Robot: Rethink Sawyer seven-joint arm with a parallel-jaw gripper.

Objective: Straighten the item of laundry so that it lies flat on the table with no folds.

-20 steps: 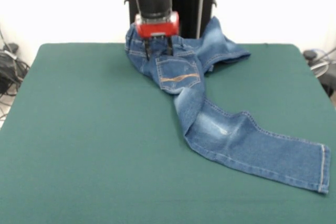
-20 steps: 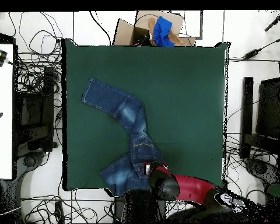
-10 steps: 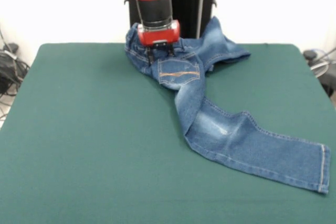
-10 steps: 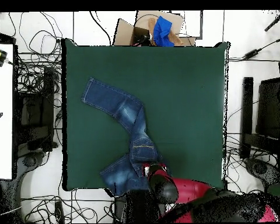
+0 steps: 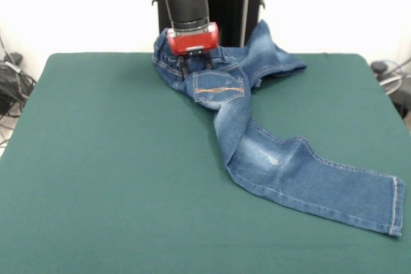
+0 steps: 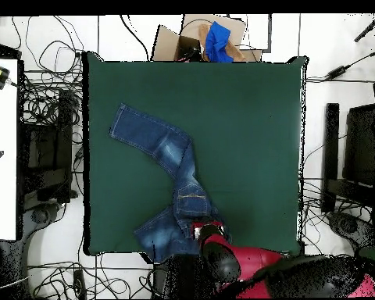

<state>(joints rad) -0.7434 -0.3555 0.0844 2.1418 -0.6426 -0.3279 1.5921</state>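
Note:
The blue denim jeans (image 5: pixel 257 152) lie crumpled on the green table (image 5: pixel 96 158). One leg runs out flat toward the near right corner. The waist and the other leg are bunched at the far edge by the pedestal, with a back pocket (image 5: pixel 219 88) with orange stitching facing up. My gripper (image 5: pixel 195 67) is down on the waistband just above that pocket, its fingers open. In the overhead view the jeans (image 6: pixel 175 156) lie left of centre, and the arm (image 6: pixel 222 262) covers the gripper at the table's (image 6: pixel 245 141) bottom edge.
The black pedestal (image 5: pixel 231 4) stands right behind the bunched waist. In the overhead view a cardboard box with blue cloth (image 6: pixel 214 39) sits beyond the table's top edge, a white bench (image 6: pixel 1 141) stands at the left, and cables lie on both sides.
The gripper has come down a little. The long leg has stayed in place.

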